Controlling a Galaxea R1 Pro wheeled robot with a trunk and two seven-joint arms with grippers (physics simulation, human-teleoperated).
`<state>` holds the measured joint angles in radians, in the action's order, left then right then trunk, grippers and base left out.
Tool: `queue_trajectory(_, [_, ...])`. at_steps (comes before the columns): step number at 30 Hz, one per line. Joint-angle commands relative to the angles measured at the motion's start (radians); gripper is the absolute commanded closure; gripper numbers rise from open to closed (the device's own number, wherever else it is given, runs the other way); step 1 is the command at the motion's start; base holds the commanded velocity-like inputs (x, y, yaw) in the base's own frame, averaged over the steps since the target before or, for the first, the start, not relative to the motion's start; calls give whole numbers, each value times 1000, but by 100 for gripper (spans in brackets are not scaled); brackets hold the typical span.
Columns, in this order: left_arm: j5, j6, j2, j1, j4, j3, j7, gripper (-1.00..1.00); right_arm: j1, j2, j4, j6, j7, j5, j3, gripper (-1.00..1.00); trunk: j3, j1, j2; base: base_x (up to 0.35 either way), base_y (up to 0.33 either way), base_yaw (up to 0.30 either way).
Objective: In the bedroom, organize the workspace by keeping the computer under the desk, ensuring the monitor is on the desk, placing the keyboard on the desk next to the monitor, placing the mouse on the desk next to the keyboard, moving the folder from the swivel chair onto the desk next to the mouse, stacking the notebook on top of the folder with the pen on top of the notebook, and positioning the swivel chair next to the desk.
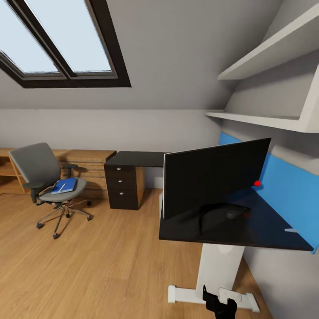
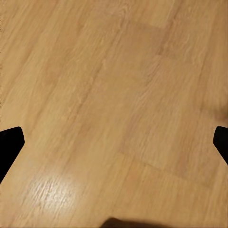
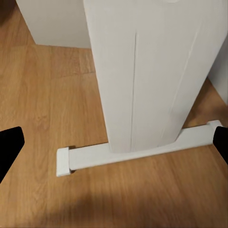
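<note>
Your monitor (image 1: 212,177) already stands on the desk (image 1: 266,230); the folder (image 1: 64,185) still lies on the chair (image 1: 48,177) across the room; both claws spread, empty, above the floor (image 2: 114,95)

Glossy black L-shaped desk (image 1: 230,230) with blue back panel, white leg on flat white foot (image 3: 142,152) resting on light wood floor (image 1: 97,266). Monitor (image 1: 212,177) stands on desk top near front edge. Grey swivel chair (image 1: 48,177) stands on floor well apart from desk, blue folder (image 1: 64,185) lying on seat.
</note>
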<state>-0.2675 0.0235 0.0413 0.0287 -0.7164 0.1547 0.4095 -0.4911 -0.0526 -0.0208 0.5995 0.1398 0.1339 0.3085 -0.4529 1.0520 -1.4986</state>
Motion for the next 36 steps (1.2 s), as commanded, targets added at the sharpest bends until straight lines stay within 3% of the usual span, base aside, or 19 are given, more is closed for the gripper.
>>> queue_trajectory(1, [-7, 3, -1, 0, -1, 5, 8, -100, -1, 0, -2, 3, 7, 11, 4, -100, 2, -4, 7, 0, 0, 0])
queue_trajectory(11, [-6, 2, 0, 1, -1, 5, 9, -100, 0, 2, -2, 6, -5, 13, 4, -100, 33, -42, 77, 0, 0, 0])
queue_trajectory(17, [-6, -85, 2, 1, -1, 8, 14, -100, 4, 5, -2, 5, -24, 12, 4, -100, 52, -65, 119, 0, 0, 0])
queue_trajectory(21, [-6, -103, 3, 1, -1, 9, 15, -100, 5, 5, -2, 5, -25, 12, 4, -100, 65, -81, 147, -15, 0, 0])
queue_trajectory(31, [-9, -102, 3, 1, -1, 9, 8, -100, 5, 4, 7, 19, -22, 6, 8, -100, 96, -119, 217, -221, 0, 0])
queue_trajectory(32, [-9, -102, 3, 1, -1, 8, 8, -100, 5, 5, 27, 21, -21, 5, 9, -100, 99, -123, 224, -39, 0, 0])
queue_trajectory(34, [-10, -102, 2, 1, 8, 8, 8, -100, 5, 1, 202, -2, -16, -5, 20, -100, 106, -130, 238, -11, 0, 0])
queue_trajectory(36, [-9, -103, 2, 0, 15, 8, 8, -100, 5, -10, 350, -89, -12, -19, 26, -100, 112, -138, 252, -4, 0, 0])
